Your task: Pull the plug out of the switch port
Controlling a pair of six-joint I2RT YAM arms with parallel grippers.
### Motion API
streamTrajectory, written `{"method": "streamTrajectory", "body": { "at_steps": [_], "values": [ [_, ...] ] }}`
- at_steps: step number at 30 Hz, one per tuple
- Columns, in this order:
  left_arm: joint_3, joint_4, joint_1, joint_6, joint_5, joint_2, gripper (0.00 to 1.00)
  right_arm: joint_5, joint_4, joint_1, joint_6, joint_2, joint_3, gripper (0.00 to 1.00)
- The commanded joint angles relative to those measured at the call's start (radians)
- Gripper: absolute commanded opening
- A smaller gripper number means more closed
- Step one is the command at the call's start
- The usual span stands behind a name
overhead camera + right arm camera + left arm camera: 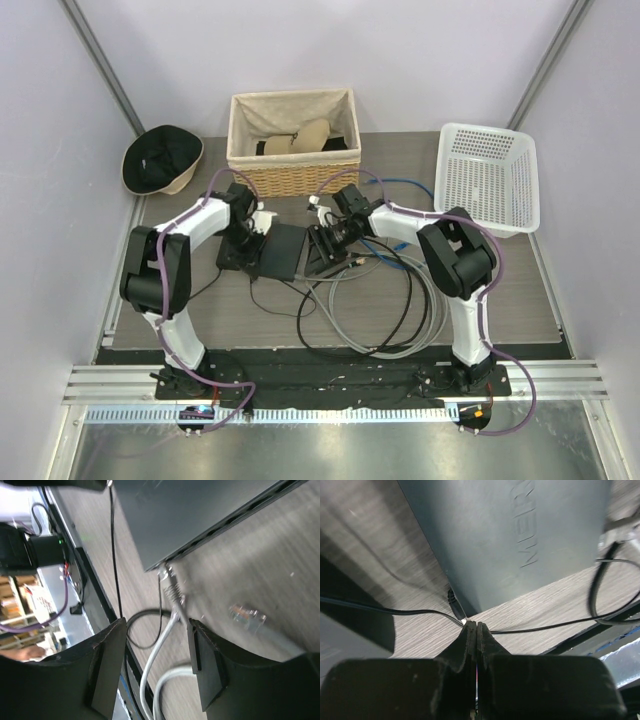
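**Switch box with seated plug: count, position and clearance**

**Count.** There is one flat matte black rectangular box (283,250), lying on the grey wood-grain table top (480,290) between the two arms, and a second black box under the left gripper. One plug is seated in the first box's narrow edge. It is a grey-booted cable plug (172,591). A small black plug (453,600) on a thin black cord (545,626) lies loose alongside the same box. One loose clear-tipped connector (247,615) lies on the table. At the far edge stand one cloth-lined wicker basket (290,178), one white plastic mesh basket (530,180) and one dark bucket hat (160,160). A loose coil of grey and black cables (400,320) lies toward the near edge; its strands cannot be counted.

**Position.** The switch port (162,571) sits at a corner of the box's narrow edge, with the grey-booted plug in it. The right gripper (156,625) has its fingers spread and holds nothing. The plug lies ahead of the gap between them, apart from both. The left gripper (476,626) has its fingers pressed together. Its tips sit at the thin black cord, just beside the small black plug. Whether the cord is nipped cannot be told.

**Edges and room.** From the port, the slotted edge of the box runs away on a diagonal. Bare table lies beside the plug, occupied only by the loose connector. White and grey cables crowd the space between the right fingers.
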Motion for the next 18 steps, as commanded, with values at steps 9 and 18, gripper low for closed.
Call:
{"method": "streamTrajectory", "body": {
  "at_steps": [9,18],
  "values": [
    [-0.041,0.065,0.001,-0.024,-0.022,0.000,0.00,-0.009,0.179,0.004,0.157,0.072,-0.016,0.59],
    [-0.089,0.037,0.001,-0.014,-0.036,-0.075,0.00,0.020,0.181,0.004,0.151,0.204,0.164,0.59]
  ]
}}
